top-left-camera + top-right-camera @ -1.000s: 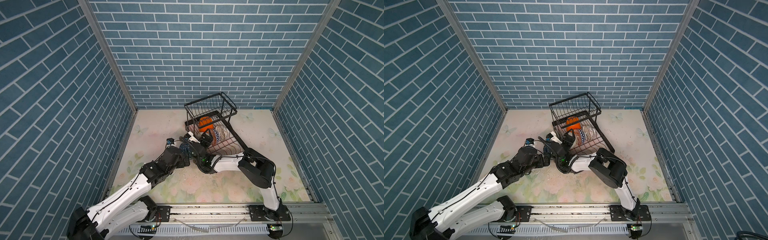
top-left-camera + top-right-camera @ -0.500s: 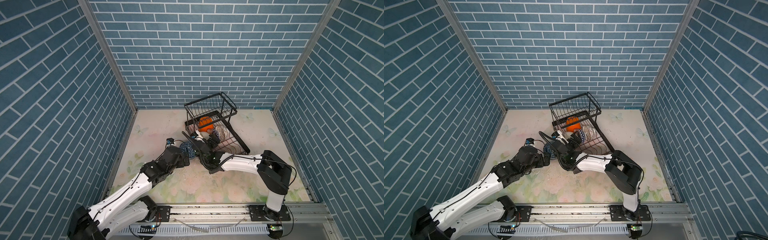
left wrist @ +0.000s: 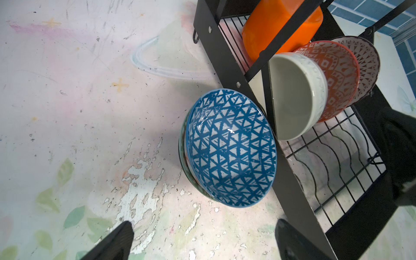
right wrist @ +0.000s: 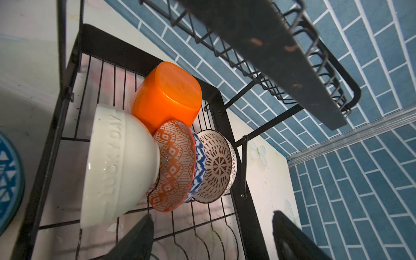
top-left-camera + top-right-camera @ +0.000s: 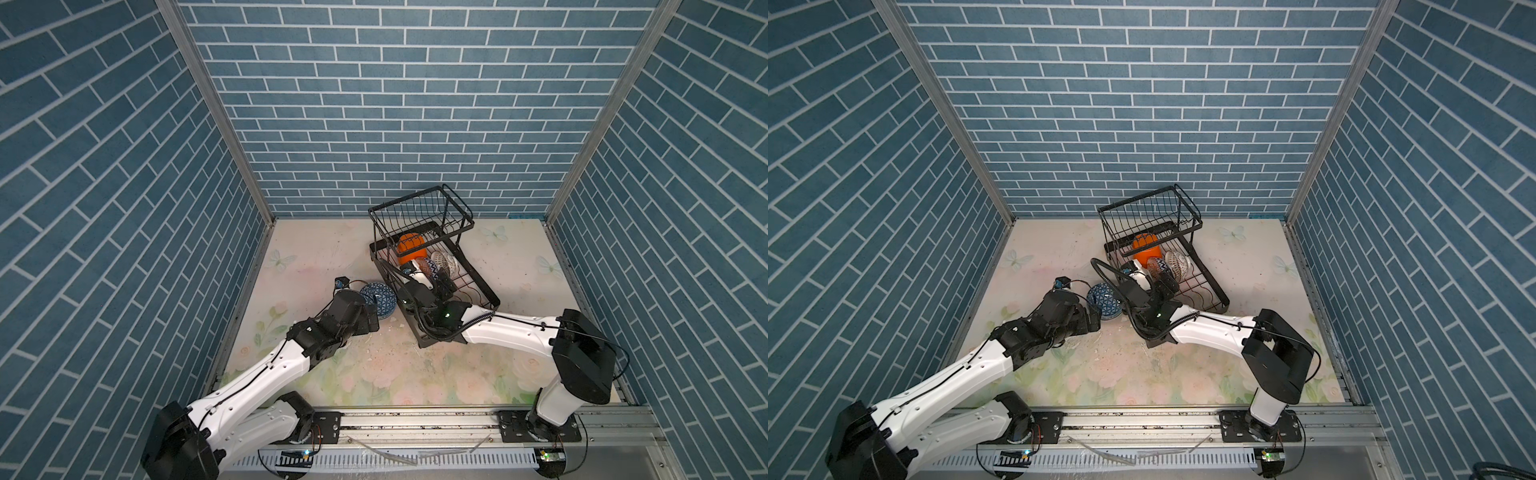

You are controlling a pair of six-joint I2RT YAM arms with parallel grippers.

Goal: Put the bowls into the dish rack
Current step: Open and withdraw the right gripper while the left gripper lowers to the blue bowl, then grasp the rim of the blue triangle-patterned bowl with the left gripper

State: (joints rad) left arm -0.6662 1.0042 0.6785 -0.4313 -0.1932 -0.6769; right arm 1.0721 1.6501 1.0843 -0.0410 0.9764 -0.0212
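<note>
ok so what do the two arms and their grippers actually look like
Both match: the left arm and right arm have white tubular links, bulky black joints and thin black cables along them. A ribbed black hose loops at the right wrist. The left gripper and right gripper have flat, tapered black fingers.

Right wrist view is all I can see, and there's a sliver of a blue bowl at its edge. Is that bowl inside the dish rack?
Observer: No. The blue triangle bowl sits tilted on the table, outside the dish rack, by its side rail.
Operator: Is it alone there?
Observer: No, a second bowl is nested under it, only its rim visible.
Operator: Where's the left end effector?
Observer: The left end effector is open and empty, just short of that blue bowl.
</note>
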